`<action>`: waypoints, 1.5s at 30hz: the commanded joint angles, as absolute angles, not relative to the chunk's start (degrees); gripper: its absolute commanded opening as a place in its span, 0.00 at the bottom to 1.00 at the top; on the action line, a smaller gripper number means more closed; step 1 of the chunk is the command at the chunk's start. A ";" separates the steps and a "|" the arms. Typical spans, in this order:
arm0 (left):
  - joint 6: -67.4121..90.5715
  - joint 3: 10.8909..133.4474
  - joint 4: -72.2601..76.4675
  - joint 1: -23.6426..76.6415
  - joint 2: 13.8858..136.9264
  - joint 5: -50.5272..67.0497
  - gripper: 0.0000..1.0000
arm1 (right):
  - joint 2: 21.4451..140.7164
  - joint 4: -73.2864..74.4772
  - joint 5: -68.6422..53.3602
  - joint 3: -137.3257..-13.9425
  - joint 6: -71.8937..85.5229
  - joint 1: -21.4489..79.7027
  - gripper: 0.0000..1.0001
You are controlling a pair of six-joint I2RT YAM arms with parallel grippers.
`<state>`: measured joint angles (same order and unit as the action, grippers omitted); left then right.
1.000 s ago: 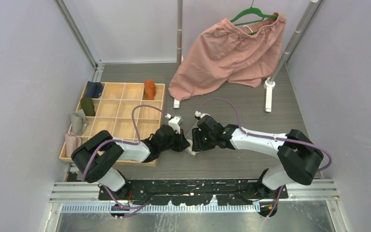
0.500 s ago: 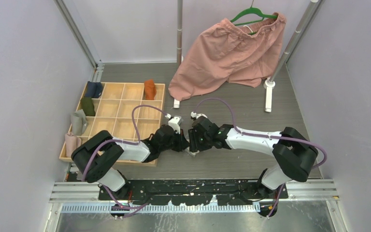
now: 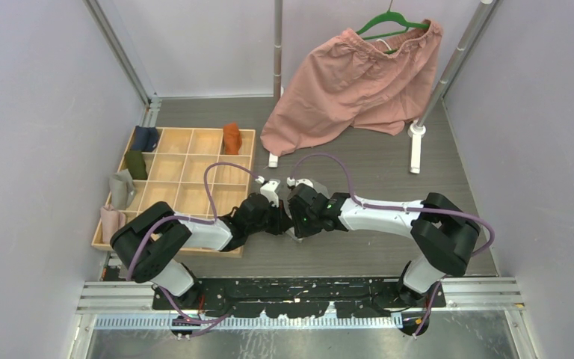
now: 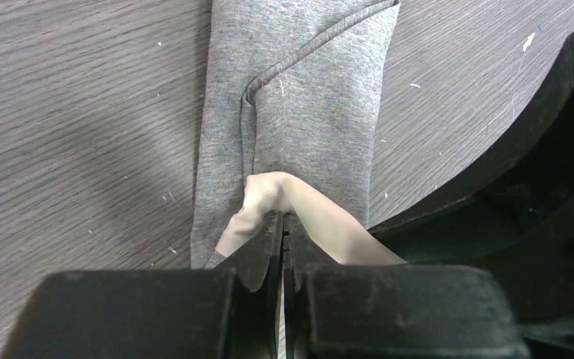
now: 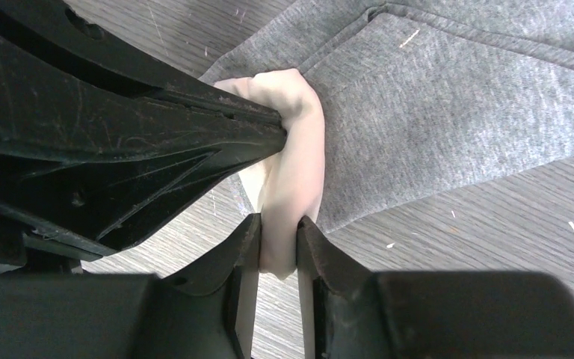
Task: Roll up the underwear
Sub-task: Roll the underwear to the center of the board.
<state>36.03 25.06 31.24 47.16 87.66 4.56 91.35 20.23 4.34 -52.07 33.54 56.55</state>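
Observation:
The grey underwear [image 4: 306, 112] lies on the table folded into a narrow strip, and its cream-white trim [image 4: 269, 191] is bunched up at the near end. My left gripper [image 4: 282, 217] is shut on that trim. In the right wrist view the same grey underwear [image 5: 448, 112] lies flat, and my right gripper [image 5: 278, 224] is shut on the cream trim [image 5: 291, 149] right beside the left fingers [image 5: 157, 149]. From above, both grippers [image 3: 280, 217] [image 3: 297, 215] meet tip to tip and hide the garment. A rust-orange underwear [image 3: 231, 137] stands in a back compartment of the tray.
A wooden compartment tray [image 3: 194, 161] sits at the left with rolled cloths in dark blue [image 3: 146, 137] and green [image 3: 136, 164]. Big pink shorts [image 3: 351, 82] hang from a green hanger on a rack, whose feet [image 3: 416, 146] stand on the table behind.
My right gripper has moved left up to the left gripper and closed on the cream trim. The left gripper has stayed shut in place.

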 commanded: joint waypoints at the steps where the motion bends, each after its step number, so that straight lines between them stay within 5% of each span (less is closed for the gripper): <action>1: 35.86 25.45 30.57 47.29 88.12 3.71 0.01 | 90.95 19.02 6.51 -53.71 32.37 56.99 0.26; 11: 36.73 24.60 30.42 47.29 85.20 3.79 0.01 | 90.28 10.47 2.11 -50.04 27.17 56.83 0.13; 26: 36.89 23.97 29.26 47.29 83.10 2.47 0.01 | 85.71 -9.23 -9.46 -37.14 32.84 49.47 0.09; 34: 36.49 25.36 28.40 47.29 82.91 3.12 0.01 | 88.47 -20.36 -17.99 -30.73 43.03 40.97 0.14; 45: 35.92 25.76 27.07 47.29 80.48 3.18 0.01 | 92.54 -17.71 -21.34 -31.89 44.04 37.85 0.20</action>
<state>36.99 24.45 28.23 47.16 83.81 3.46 91.05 -18.76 -21.61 -30.96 43.75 38.76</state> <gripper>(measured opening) 0.012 0.205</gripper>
